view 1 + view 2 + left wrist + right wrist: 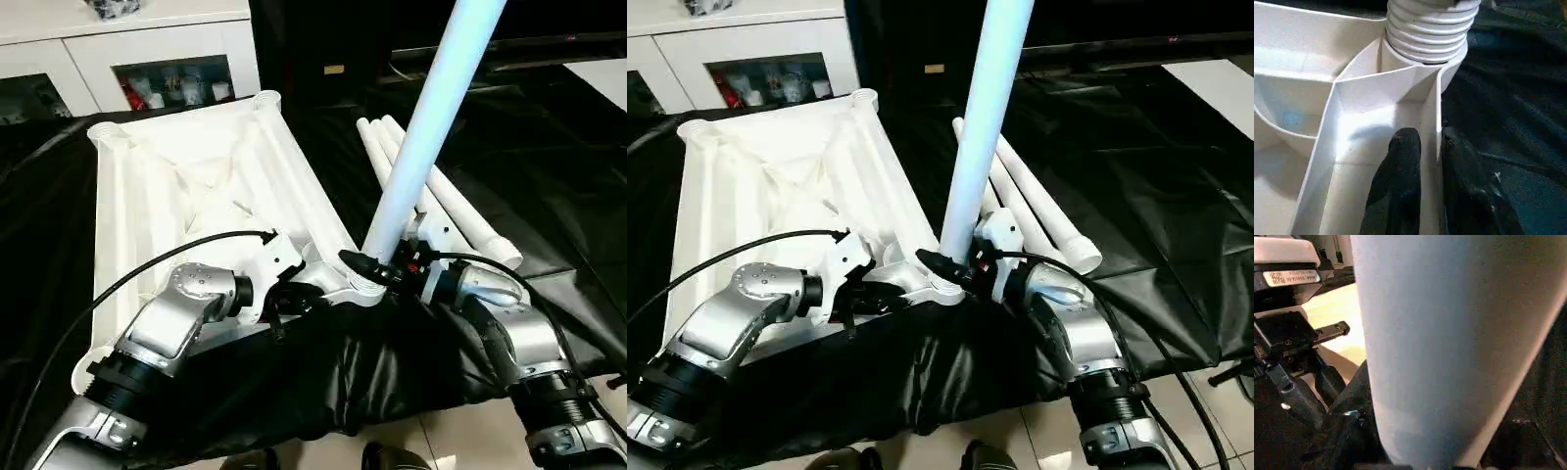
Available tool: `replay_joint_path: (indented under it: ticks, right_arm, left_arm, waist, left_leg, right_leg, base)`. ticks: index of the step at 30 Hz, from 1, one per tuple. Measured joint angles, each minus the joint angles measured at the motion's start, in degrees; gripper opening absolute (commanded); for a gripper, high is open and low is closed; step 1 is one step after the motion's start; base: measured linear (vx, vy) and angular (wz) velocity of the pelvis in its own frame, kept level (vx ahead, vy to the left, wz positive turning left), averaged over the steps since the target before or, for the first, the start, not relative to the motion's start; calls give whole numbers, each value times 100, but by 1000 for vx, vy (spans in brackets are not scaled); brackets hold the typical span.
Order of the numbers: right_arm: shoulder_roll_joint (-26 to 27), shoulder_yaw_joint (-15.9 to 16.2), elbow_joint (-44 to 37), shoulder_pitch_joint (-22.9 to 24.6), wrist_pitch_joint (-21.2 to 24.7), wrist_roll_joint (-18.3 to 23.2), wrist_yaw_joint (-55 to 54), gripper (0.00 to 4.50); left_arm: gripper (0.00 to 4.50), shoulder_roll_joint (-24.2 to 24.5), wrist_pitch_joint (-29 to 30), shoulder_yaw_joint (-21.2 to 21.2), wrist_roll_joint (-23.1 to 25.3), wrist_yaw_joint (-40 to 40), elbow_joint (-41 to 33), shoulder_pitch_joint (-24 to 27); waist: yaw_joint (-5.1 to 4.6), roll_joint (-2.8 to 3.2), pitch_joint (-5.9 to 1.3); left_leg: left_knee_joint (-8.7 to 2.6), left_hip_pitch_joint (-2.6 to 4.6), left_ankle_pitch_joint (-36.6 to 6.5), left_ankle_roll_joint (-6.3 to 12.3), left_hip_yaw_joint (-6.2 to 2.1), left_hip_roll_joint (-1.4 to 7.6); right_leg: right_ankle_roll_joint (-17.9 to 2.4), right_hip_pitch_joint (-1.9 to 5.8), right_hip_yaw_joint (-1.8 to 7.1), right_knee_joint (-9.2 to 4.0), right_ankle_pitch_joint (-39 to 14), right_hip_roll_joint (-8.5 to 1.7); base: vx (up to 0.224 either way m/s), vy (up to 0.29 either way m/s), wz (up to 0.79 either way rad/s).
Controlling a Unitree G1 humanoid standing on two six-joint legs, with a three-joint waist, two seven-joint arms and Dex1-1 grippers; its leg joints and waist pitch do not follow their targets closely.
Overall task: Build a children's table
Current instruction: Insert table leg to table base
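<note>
Right gripper: clasped round the foot of the leg, fingers either side of the tube, right above the socket.
Left gripper: closing on the tabletop's side wall; one finger inside the ribbed bay, the other outside on the black sheet side; rim between them just short of the socket.
Leg: standing up out of the near corner socket, leaning slightly away from upright; threaded end part-way in, several ridges showing above the collar.
Tabletop: upside down, ribs up, stretching away beyond the left gripper; far corner sockets empty.
Spare legs: three, lying together just beyond the right gripper, on the sheet.
Step in hand: seating the first leg, judged from the exposed ridges; not yet home.
Doing it well: bring tube square to the collar before driving it in, since a lean risks cross-threading or jamming; hold low on the tube for control; keep the rim pinch firm so the tabletop cannot swivel or slide on the slick sheet.
Risk: light plastic likely to skate if the rim grip loosens.
</note>
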Motion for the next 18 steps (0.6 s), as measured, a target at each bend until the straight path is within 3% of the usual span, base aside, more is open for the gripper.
replay_joint_path:
  ticks: [4,18]
  right_arm:
    - [-3,13,9,0,-1,0,45,198]
    - [-237,234,37,-50,93,28,825,198]
  left_arm:
    - [5,79,-60,-35,29,-87,-38,42]
    - [0,250,-193,-67,0,-402,-197,237]
  waist:
    - [0,-28,-17]
    - [39,-82,-74]
  left_leg:
    - [1,6,0,0,-1,0]
    - [22,9,-6,-12,-7,7]
  right_leg:
    - [0,-1,0,23,0,0]
    - [16,1,1,77,-9,0]
  base:
    - [0,0,0]
    - [0,0,0]
